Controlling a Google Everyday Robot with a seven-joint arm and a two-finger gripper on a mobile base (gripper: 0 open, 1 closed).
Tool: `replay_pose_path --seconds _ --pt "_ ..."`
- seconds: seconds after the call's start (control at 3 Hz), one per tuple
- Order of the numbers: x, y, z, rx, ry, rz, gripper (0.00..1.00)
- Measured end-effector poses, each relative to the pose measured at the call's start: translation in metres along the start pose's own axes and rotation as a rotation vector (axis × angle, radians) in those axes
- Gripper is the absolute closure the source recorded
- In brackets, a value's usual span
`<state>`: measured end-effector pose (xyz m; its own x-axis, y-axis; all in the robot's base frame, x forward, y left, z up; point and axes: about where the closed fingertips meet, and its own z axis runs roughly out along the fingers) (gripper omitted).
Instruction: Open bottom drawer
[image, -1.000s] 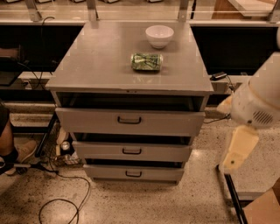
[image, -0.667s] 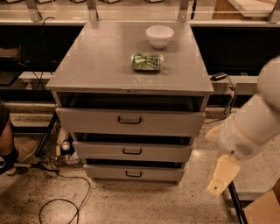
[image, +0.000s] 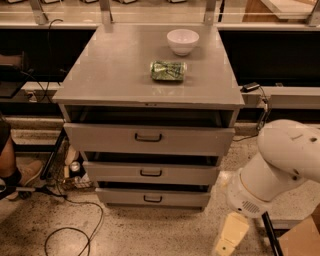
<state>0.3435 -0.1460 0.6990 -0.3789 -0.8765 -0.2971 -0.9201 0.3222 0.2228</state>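
Drawers sat three deep under the front edge of the grey worktop (image: 115, 70), and the bottom drawer (image: 125, 196), narrowest of them with a small dark handle (image: 152, 199), lay nearest the floor. The tool (image: 230, 241) hung low off the front right corner, right of the bottom drawer and apart from it; it was spread fully open. A white bowl (image: 182, 41) stood near the back edge, a green can (image: 168, 70) lying just before it.
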Motion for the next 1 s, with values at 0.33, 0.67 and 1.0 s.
replay_pose_path --seconds 0.33,0.67,1.0 --pt "0.0 0.0 0.0 0.0 0.0 0.0 0.0" --pt "-0.002 -0.011 0.025 -0.011 -0.021 -0.017 0.0" --pt "-0.018 -0.045 0.103 -0.038 -0.09 -0.101 0.0"
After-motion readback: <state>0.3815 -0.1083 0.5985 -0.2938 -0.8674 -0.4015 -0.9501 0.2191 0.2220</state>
